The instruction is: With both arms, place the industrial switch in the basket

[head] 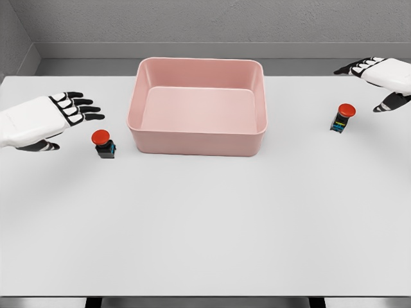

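on white table [205, 224] | pink basket [198, 106] between two switches [103, 143] [341, 118] | both hands [45, 119] [382, 74] wide, holding nothing

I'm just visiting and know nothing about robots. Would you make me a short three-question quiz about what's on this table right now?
1. True or false: the pink basket already holds a switch.
2. How many red-topped switches are on the white table?
3. Which robot hand is nearer its switch? A) left robot hand B) right robot hand

Key:
1. False. The basket is empty.
2. Two: the left switch and the right switch, one on each side of the basket.
3. A. Its open fingers reach almost to the left switch, touching nothing; the right robot hand, also open, hovers farther from its own.
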### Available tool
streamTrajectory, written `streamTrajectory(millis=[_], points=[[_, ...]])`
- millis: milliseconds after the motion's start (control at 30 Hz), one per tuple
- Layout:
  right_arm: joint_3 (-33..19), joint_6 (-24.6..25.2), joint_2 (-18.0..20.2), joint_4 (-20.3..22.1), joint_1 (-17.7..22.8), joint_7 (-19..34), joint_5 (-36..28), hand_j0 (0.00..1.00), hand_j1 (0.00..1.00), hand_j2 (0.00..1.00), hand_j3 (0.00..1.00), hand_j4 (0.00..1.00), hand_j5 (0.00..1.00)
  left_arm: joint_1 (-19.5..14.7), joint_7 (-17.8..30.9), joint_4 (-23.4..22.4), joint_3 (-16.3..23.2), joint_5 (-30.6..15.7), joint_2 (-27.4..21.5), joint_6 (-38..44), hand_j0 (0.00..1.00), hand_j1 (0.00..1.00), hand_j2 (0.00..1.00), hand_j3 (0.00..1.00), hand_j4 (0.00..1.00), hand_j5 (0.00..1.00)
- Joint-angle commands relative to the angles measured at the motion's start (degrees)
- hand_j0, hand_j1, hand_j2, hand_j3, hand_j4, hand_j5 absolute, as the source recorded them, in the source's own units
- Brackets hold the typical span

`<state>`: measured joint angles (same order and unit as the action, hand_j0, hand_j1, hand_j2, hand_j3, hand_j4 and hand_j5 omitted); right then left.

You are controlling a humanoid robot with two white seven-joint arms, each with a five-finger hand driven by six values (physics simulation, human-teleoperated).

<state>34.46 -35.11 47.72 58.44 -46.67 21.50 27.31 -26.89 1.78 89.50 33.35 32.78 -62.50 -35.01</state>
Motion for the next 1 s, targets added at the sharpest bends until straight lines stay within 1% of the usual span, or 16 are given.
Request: streamTrajectory(millis=[0, 133, 200, 233, 267, 300, 333, 400, 433, 500, 567, 667, 767, 867, 900, 967], points=[[0.0, 0.1, 0.1, 0.0, 0.0, -0.3, -0.3, 1.00, 1.00, 1.00, 1.00, 1.00, 1.00, 0.0, 0.0, 0.1, 0.0, -0.3, -0.2, 0.0, 1.00, 1.00, 1.00, 1.00, 1.00, 1.00], [0.3, 0.1, 0.9, -0.6, 0.0, -0.6, -0.5, 1.00, 1.00, 1.00, 1.00, 1.00, 1.00, -0.4, 0.1, -0.1, 0.0, 0.0, 0.3, 0.0, 1.00, 1.00, 1.00, 1.00, 1.00, 1.00], [1.1, 0.1, 1.4, -0.6, -0.1, -0.6, -0.5, 1.00, 1.00, 1.00, 1.00, 1.00, 1.00, -0.9, 0.1, -0.2, 0.0, 1.7, 0.7, 0.0, 1.00, 1.00, 1.00, 1.00, 1.00, 1.00], [2.1, 0.1, 1.4, -0.5, -0.2, -0.6, -0.5, 1.00, 1.00, 1.00, 1.00, 1.00, 1.00, -1.1, 0.1, -0.2, 0.0, 2.3, 2.0, 0.0, 1.00, 1.00, 1.00, 1.00, 1.00, 1.00], [3.2, 0.1, 1.4, -0.6, -0.3, -0.6, -0.5, 1.00, 1.00, 1.00, 1.00, 1.00, 1.00, -1.3, 0.6, -0.2, 0.0, 4.4, 3.4, 0.0, 1.00, 1.00, 1.00, 1.00, 1.00, 1.00], [4.7, 0.1, 1.4, -0.4, -0.4, -0.6, -0.5, 1.00, 1.00, 1.00, 1.00, 1.00, 1.00, -1.4, 1.2, -1.0, 0.0, 5.7, 4.8, 0.0, 0.97, 0.97, 0.97, 0.97, 0.97, 0.97], [5.9, 0.1, 1.5, -0.4, -0.7, -0.6, -0.5, 1.00, 1.00, 1.00, 1.00, 1.00, 1.00, -1.4, 1.3, -1.4, 0.0, 6.3, 5.0, 0.0, 0.94, 0.94, 0.94, 0.94, 0.94, 0.94], [7.3, 0.1, 1.4, -0.3, -1.4, -0.5, -0.5, 1.00, 1.00, 1.00, 1.00, 1.00, 1.00, -1.8, 1.3, -2.0, 0.0, 7.6, 6.6, 0.0, 0.95, 0.95, 0.95, 0.95, 0.95, 0.95], [7.4, 0.1, 1.4, -0.3, -1.6, -0.4, -0.5, 1.00, 1.00, 1.00, 1.00, 1.00, 1.00, -2.5, 1.3, -3.1, 0.5, 9.0, 7.3, 0.0, 0.95, 0.95, 0.95, 0.95, 0.95, 0.95], [7.9, 0.1, 1.4, 0.4, -1.7, -0.3, -0.4, 1.00, 1.00, 1.00, 1.00, 1.00, 1.00, -4.9, 1.3, -7.1, 3.6, 9.5, 9.0, 0.0, 0.95, 0.95, 0.95, 0.95, 0.95, 0.95], [8.3, 0.1, 1.4, 1.4, -1.8, -0.2, -0.4, 1.00, 1.00, 1.00, 1.00, 1.00, 1.00, -5.3, 2.3, -7.9, 3.7, 9.4, 8.9, 0.0, 0.95, 0.95, 0.95, 0.95, 0.95, 0.95], [8.6, 0.1, 1.1, 1.7, -2.1, -0.1, -0.4, 1.00, 1.00, 1.00, 1.00, 1.00, 1.00, -5.4, 3.7, -8.0, 4.8, 9.7, 9.0, 0.0, 0.95, 0.95, 0.95, 0.95, 0.95, 0.95], [9.4, 0.1, 0.5, 1.7, -2.5, -0.1, -0.4, 1.00, 1.00, 1.00, 1.00, 1.00, 1.00, -6.1, 4.2, -8.1, 4.8, 10.6, 9.0, 0.0, 0.95, 0.95, 0.95, 0.95, 0.95, 0.95], [10.1, 0.1, 0.4, 1.6, -2.6, -0.1, -0.4, 1.00, 1.00, 1.00, 1.00, 1.00, 1.00, -6.2, 4.2, -8.5, 4.8, 11.3, 9.1, 0.0, 0.91, 0.91, 0.91, 0.91, 0.91, 0.91], [10.4, 0.1, 0.0, 1.4, -2.7, -0.1, -0.3, 1.00, 1.00, 1.00, 1.00, 1.00, 1.00, -6.2, 4.3, -8.6, 4.8, 11.7, 9.8, 0.0, 0.88, 0.88, 0.88, 0.88, 0.88, 0.88], [10.6, 0.1, -0.4, 0.6, -3.0, 0.0, -0.1, 1.00, 1.00, 1.00, 1.00, 1.00, 1.00, -6.2, 4.5, -9.7, 4.8, 12.0, 11.0, 0.0, 0.88, 0.88, 0.88, 0.88, 0.88, 0.88]])
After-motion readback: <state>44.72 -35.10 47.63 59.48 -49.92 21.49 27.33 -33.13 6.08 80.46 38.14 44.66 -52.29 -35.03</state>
